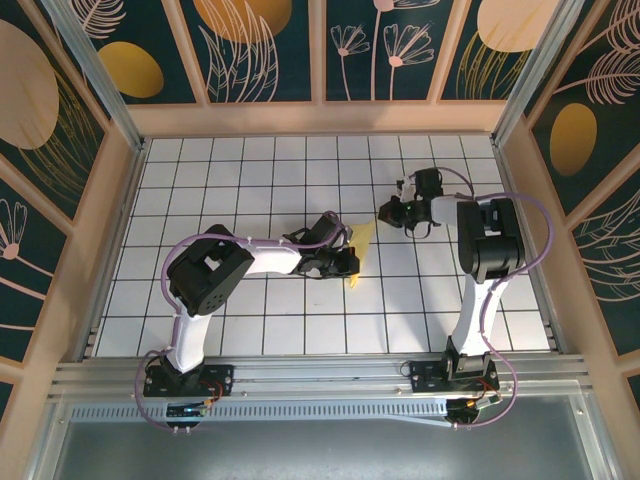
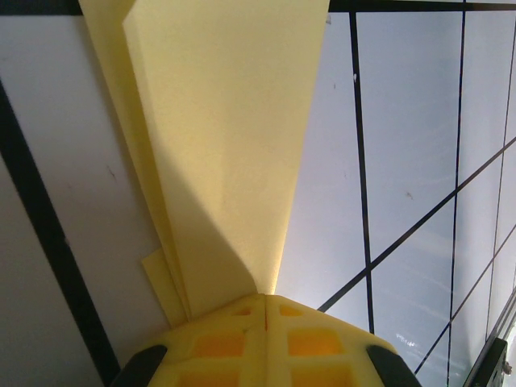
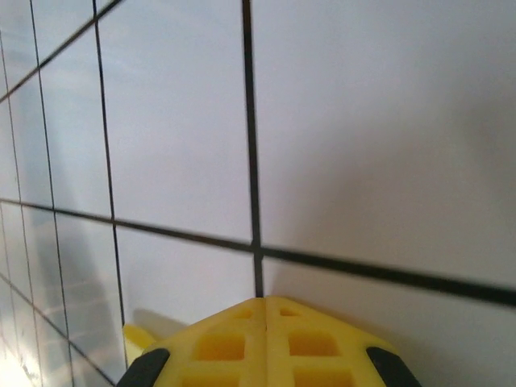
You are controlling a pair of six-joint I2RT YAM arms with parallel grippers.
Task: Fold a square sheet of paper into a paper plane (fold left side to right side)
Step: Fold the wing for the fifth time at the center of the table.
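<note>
the pale-yellow paper plane lay on the tiled table, widening away from the left gripper, whose fingers were pressed together at its narrow end, while the right gripper, also closed, sat just beside its far end.

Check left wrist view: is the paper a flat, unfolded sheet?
No, the paper is folded into layered flaps, pinched by the left gripper.
</note>
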